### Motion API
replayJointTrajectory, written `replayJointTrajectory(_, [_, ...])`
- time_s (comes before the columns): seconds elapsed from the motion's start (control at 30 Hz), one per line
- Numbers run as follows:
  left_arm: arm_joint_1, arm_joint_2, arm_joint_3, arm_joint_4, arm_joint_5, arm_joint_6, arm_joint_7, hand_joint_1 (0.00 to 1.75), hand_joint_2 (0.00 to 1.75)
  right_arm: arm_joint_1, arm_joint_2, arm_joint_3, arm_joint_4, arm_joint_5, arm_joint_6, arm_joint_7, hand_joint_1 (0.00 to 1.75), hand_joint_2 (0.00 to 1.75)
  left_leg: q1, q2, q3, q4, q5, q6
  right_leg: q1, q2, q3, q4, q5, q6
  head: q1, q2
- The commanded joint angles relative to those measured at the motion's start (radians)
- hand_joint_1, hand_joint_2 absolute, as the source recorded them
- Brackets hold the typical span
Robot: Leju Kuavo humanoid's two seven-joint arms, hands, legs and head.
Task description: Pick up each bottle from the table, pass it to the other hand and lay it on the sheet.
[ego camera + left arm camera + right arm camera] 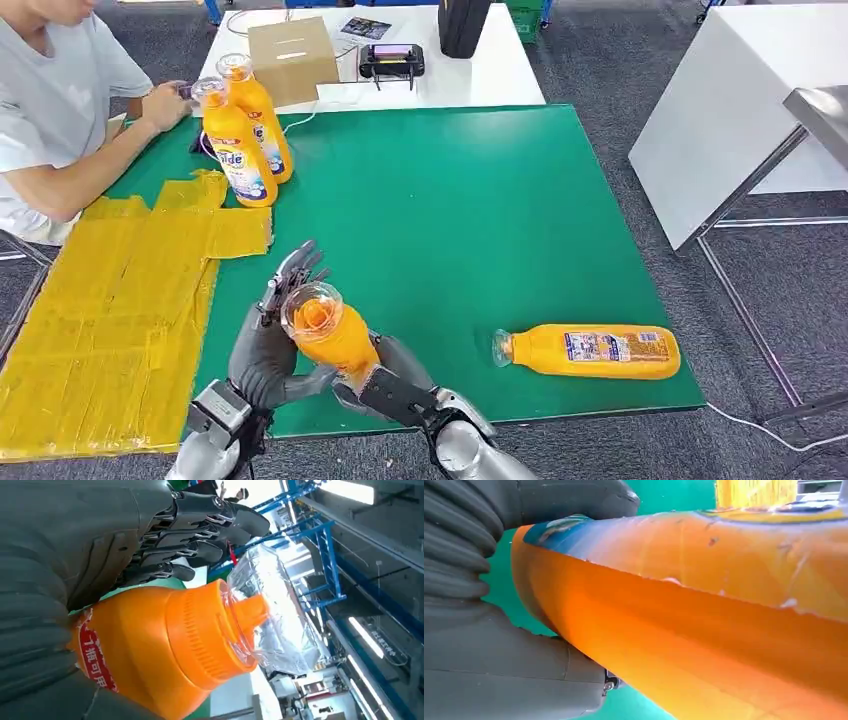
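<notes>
Held bottle (pixel 328 338) is gripped by the right hand (pixel 395 385) only; the yellow sheet (pixel 120 310) lies at nine o'clock, nearer the left hand.

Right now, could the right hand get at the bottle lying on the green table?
Probably not yet: the right hand grips the orange bottle that the left hand also touches. The lying bottle has bare green table around it.

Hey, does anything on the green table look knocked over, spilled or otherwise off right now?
One orange bottle lies on its side near the table's front right edge, while two others stand upright beside the yellow sheet. No spill shows.
</notes>
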Motion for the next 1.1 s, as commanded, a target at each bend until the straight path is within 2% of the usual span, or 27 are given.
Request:
replayJointTrajectory(0.03, [-0.042,0.013,-0.085,0.131,-0.079,0.033,0.028,0.0,1.75,-0.04,-0.015,0.017,0.027,-0.001,-0.007,-0.007,1.75,1.75,0.001,-0.003,0.004,-0.001,-0.001,-0.001,0.0,0.004,0.004,-0.001,-0.001,-0.001,0.0,0.0])
replayJointTrajectory(0.67, [-0.045,-0.021,-0.029,0.199,-0.066,0.077,0.071,0.0,1.75,-0.032,-0.024,0.041,0.013,0.022,-0.01,0.0,1.75,1.75,0.002,-0.003,0.005,0.0,-0.002,-0.001,0.0,0.005,0.005,-0.001,-0.001,-0.002,0.0,0.0])
replayJointTrajectory(0.7, [-0.04,-0.022,-0.025,0.189,-0.051,0.075,0.057,1.75,1.75,-0.034,-0.022,0.044,0.019,0.021,-0.009,0.0,1.75,1.75,0.002,-0.004,0.006,0.0,-0.002,-0.002,0.001,0.007,0.007,-0.001,-0.002,-0.002,0.0,0.0])
replayJointTrajectory(0.77, [-0.04,-0.022,-0.025,0.189,-0.051,0.075,0.057,1.75,1.75,-0.034,-0.022,0.044,0.019,0.021,-0.009,0.0,1.75,1.75,0.001,-0.002,0.002,0.0,-0.001,-0.001,0.0,0.003,0.002,-0.001,-0.001,-0.001,0.0,0.0])
replayJointTrajectory(1.0, [-0.027,-0.023,-0.012,0.161,-0.011,0.076,0.028,1.75,1.75,-0.043,-0.018,0.047,0.033,0.007,-0.002,-0.001,1.75,1.75,0.002,-0.002,0.006,0.0,-0.003,-0.002,0.001,0.008,0.006,-0.001,-0.002,-0.002,0.0,0.0])
replayJointTrajectory(1.1, [-0.027,-0.025,-0.01,0.16,-0.002,0.074,0.025,1.75,1.75,-0.042,-0.018,0.044,0.034,0.001,-0.005,-0.002,1.75,1.75,0.001,-0.002,0.003,0.0,-0.001,-0.001,0.0,0.004,0.003,-0.001,-0.001,-0.001,0.0,0.0])
